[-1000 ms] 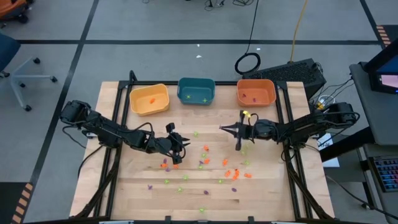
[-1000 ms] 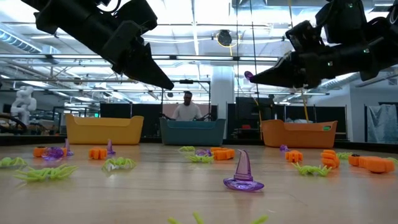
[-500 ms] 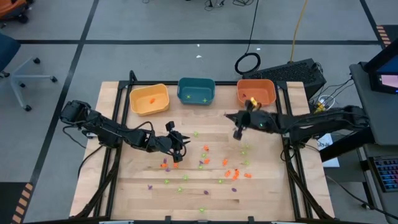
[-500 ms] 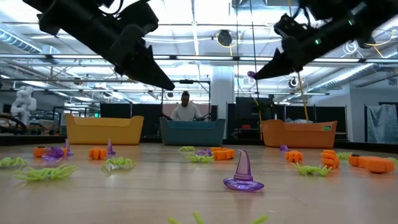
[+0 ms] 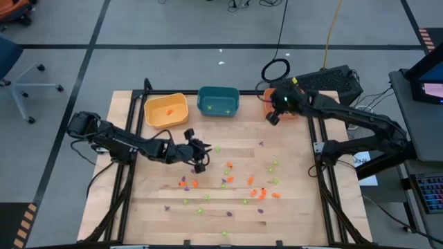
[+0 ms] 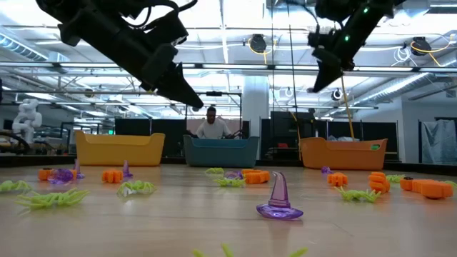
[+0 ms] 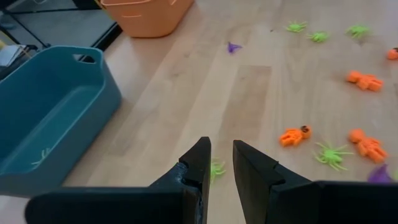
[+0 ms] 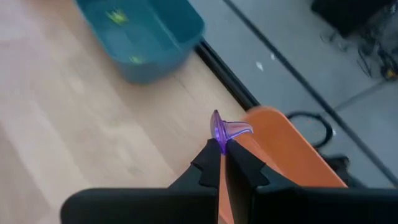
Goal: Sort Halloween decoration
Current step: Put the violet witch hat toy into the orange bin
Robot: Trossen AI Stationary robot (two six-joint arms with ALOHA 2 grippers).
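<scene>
Trinkets (image 5: 228, 181) before three bins (image 5: 218, 101)

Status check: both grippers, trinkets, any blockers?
Right gripper shut on purple witch hat at orange bin. Left gripper slightly open, empty, over table. Nothing blocking.

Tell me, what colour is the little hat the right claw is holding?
Purple; the hat shows best in the right wrist view.

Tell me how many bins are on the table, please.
3, in a row along the table's far edge: the yellow bin on the left, the teal bin in the middle, the orange bin on the right.
</scene>
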